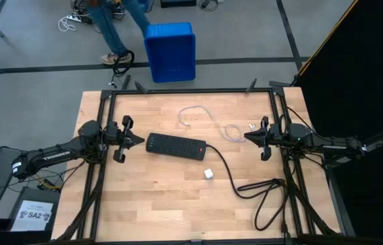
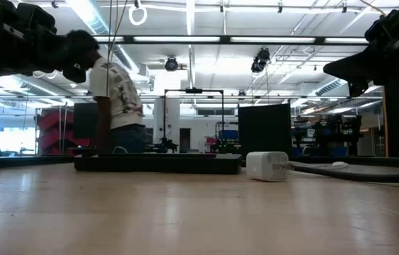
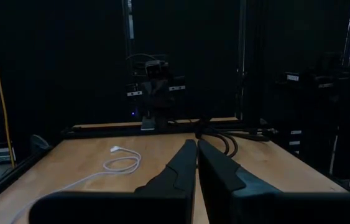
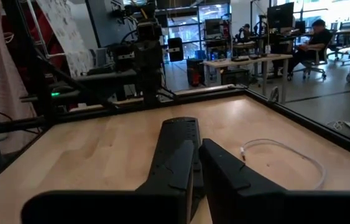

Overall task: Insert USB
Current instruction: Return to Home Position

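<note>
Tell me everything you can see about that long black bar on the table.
It's a black plastic power strip with a row of outlets, nothing plugged in, and a red switch at one end. It lies flat, slightly askew, on the wooden table. A thick black cord runs from the switch end. The left gripper points at the other end, close by.

a grey floor crossed by dark lines surrounds the wooden table; a blue bin stands beyond its far edge, near a person. strip lights run overhead, with a black curtain to the right.
</note>
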Controlling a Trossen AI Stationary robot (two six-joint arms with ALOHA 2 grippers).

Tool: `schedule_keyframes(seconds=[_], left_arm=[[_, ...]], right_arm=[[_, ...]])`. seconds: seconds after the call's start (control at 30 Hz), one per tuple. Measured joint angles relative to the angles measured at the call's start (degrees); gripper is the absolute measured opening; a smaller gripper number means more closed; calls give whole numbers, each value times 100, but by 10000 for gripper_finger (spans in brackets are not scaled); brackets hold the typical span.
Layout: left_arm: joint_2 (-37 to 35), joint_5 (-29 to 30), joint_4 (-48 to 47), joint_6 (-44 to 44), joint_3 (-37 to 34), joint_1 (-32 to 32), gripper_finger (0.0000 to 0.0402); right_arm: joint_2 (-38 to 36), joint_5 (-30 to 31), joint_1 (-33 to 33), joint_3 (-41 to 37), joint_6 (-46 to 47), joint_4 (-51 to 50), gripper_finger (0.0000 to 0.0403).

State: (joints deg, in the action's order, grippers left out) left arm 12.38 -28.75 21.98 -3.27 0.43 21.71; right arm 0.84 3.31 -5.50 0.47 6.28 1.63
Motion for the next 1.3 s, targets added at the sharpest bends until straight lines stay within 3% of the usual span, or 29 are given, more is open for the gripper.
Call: schedule_keyframes(seconds=[1.3], left_arm=[[-1, 1, 3, -1, -2, 0, 0]], right_arm=[[0, 0, 2, -7, 0, 0, 6]])
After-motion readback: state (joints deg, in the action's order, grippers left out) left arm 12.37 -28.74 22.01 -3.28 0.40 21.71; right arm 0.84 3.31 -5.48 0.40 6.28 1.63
